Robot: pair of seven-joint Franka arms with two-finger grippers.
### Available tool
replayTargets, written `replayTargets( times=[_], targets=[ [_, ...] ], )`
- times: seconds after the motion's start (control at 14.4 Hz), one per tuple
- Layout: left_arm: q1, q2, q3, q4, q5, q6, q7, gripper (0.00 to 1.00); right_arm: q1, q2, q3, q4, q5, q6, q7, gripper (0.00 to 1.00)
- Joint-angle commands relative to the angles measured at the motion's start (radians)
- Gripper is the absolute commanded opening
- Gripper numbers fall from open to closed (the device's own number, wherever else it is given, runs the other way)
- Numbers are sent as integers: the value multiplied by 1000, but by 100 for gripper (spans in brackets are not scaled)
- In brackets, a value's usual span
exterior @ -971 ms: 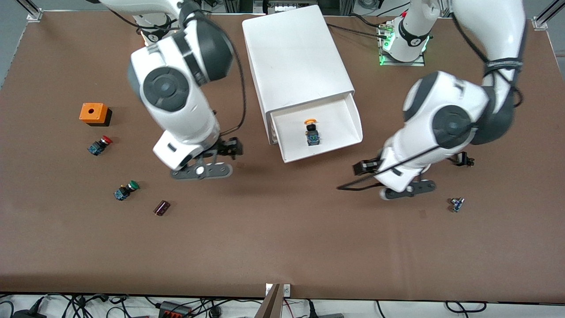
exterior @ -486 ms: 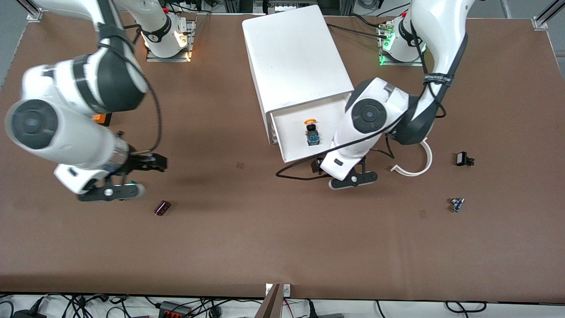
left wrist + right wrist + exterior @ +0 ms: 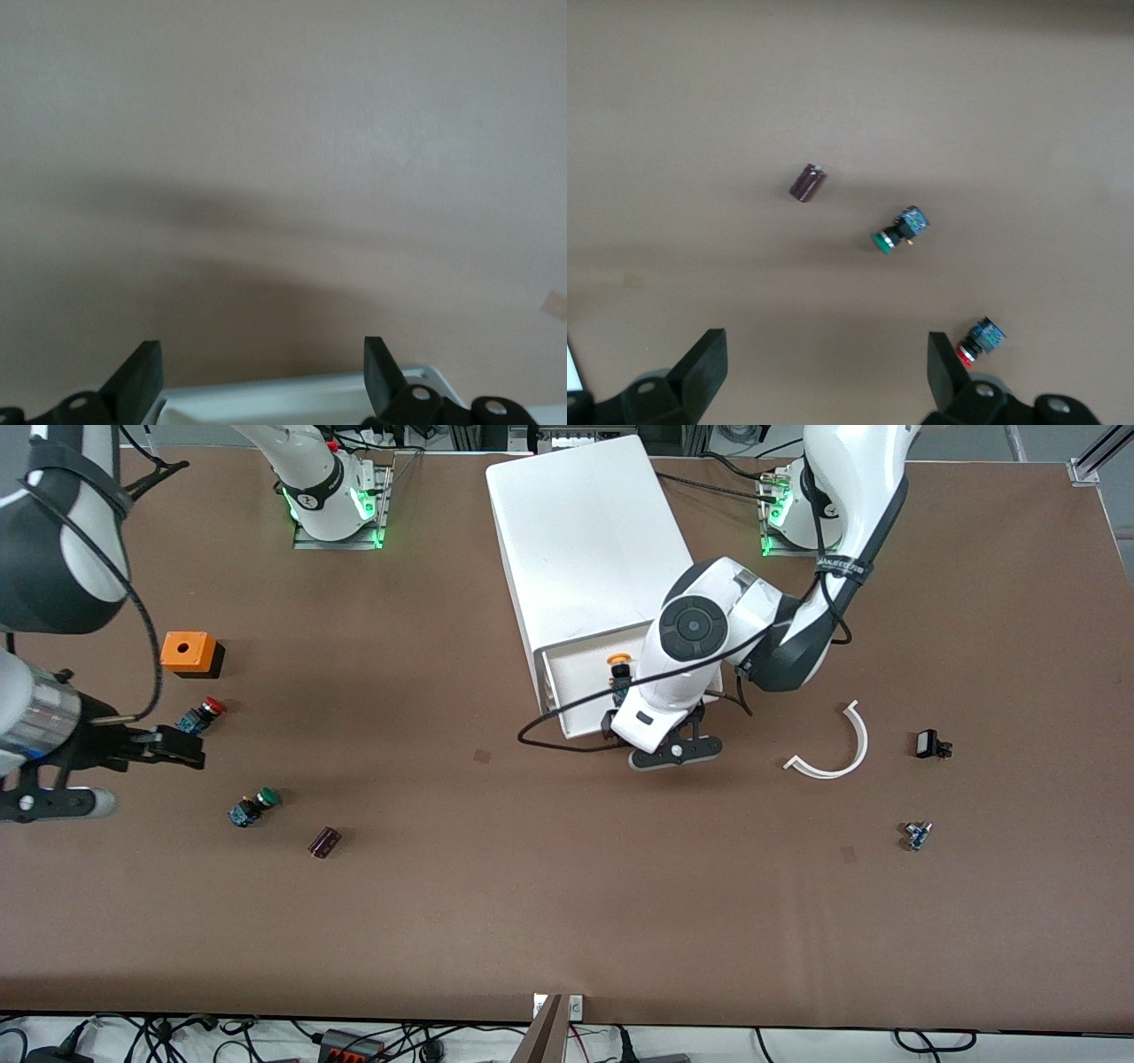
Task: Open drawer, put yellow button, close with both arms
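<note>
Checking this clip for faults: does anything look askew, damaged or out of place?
Nothing looks damaged or spilled. The yellow button lies in the open drawer, partly hidden by the left arm. The white cabinet sits slightly skewed on the table.

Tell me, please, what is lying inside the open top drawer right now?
The yellow button lies in the drawer, its cap toward the cabinet. The left gripper and its arm cover most of the drawer toward the left arm's end, so anything there stays hidden.
</note>
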Motion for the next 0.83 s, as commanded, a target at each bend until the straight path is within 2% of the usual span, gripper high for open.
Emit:
replayTargets(
  times=[0.0,0.35,0.56,0.76],
  targets=[
    [18,-82,-49,-109,-15,1,-12,100,-59,-78,15,-48,3,-17,-8,100],
    [19,-105,-94,-169,-66,-8,-13,100,-146,-197,22,-156,9,-5,-6,100],
    [18,-106,-98,-169,-83,-40,-12,100,-145,-232,20,-200,11,-17,-29,100],
    [21,-108,-118,-166,-83,-85,-12,100,-131,-238,22,-200,0,-17,-31,100]
  ],
)
